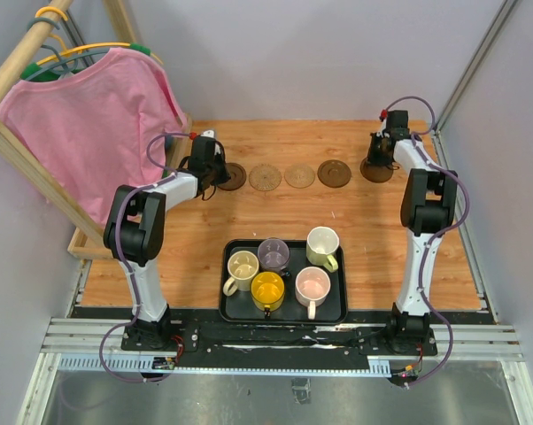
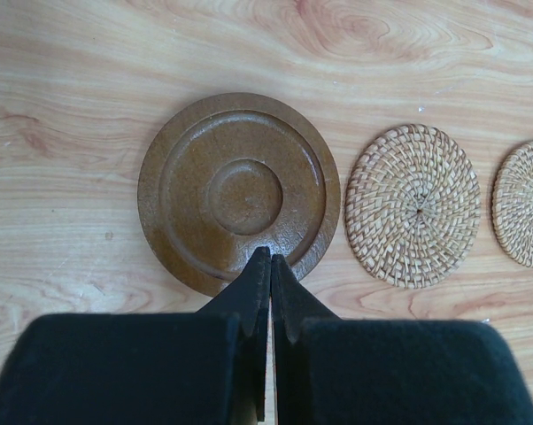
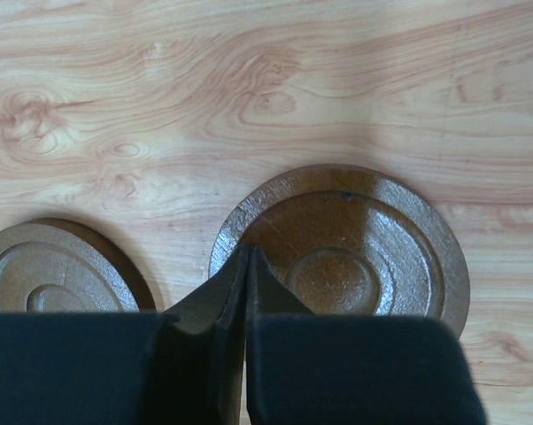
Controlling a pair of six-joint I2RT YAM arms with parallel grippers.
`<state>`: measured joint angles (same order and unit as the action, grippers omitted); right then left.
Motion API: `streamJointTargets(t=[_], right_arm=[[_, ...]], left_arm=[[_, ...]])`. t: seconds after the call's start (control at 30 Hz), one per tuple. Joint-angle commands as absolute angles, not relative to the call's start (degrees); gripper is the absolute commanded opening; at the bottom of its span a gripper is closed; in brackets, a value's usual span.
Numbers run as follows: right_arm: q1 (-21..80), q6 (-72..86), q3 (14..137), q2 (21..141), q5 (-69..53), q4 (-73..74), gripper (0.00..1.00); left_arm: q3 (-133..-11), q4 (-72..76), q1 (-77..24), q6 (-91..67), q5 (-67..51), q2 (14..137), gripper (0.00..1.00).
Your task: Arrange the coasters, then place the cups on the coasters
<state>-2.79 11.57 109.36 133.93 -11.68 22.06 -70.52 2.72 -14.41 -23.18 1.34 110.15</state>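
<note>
Left hand (image 2: 268,258) is shut, fingers pressed flat together and gripping nothing. Its tips sit over the near rim of the left-end dark coaster (image 2: 239,190) — can't tell from the wrist view whether they touch it.

Right hand (image 3: 246,255) is the same: closed, empty, tips over the near-left rim of the right-end dark coaster (image 3: 355,252). In the top view that coaster is partly hidden under the hand.

Coasters: all five lie flat on the wooden table (image 1: 364,230), in one straight row across its far half. Left to right:
- left-end dark coaster
- first woven tan coaster (image 1: 265,176)
- second woven tan coaster (image 1: 299,175)
- fourth dark coaster (image 1: 334,173)
- right-end dark coaster

Neighbours sit just beside each other with narrow gaps, and none overlap.

Cups: all five stand upright, mouths up, inside the black tray (image 1: 238,308) at the near edge between the two arm bases — well apart from the coaster row.
- Back row: cream-beige cup (image 1: 243,265), grey-purple cup (image 1: 274,253), pale yellow-green cup (image 1: 322,243).
- Front row: yellow cup (image 1: 267,289), pink cup (image 1: 312,284).

The cups are packed close, and no cup is on a coaster yet.

Left of the table, a pink shirt (image 1: 98,124) hangs on a hanger from a wooden rack (image 1: 19,62).
</note>
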Motion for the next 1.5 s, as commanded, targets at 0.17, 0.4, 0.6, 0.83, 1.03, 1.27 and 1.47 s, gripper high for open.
streamJointTargets(t=[0.17, 0.4, 0.6, 0.83, 1.03, 1.27, 1.47], right_arm=[[-0.4, 11.9, 100.7, 129.3, -13.9, 23.0, 0.01], [0.3, 12.0, 97.5, 127.1, -13.0, 22.7, 0.01], [0.2, 12.0, 97.1, 125.8, -8.7, 24.2, 0.01], [0.2, 12.7, 94.1, 123.4, -4.2, 26.1, 0.01], [0.2, 12.6, 91.4, 121.4, -3.0, 26.6, 0.01], [0.2, 12.8, 91.0, 120.8, 0.1, 27.7, 0.01], [-0.5, 13.9, 93.7, 123.4, 1.8, 29.5, 0.01]], left_arm=[[-70.6, 3.2, -14.3, -22.9, 1.8, 109.7, 0.01], [-70.0, 3.2, -14.3, -22.9, 1.8, 109.1, 0.01], [-69.2, 3.6, -14.3, -22.9, 1.7, 108.4, 0.0], [-68.9, 3.4, -14.2, -22.8, 1.6, 108.0, 0.01], [-68.7, 3.5, -14.3, -22.8, 1.3, 107.9, 0.01], [-68.4, 3.6, -14.2, -22.8, 0.9, 107.9, 0.0], [-68.2, 3.5, -14.3, -22.5, 1.0, 107.7, 0.0]])
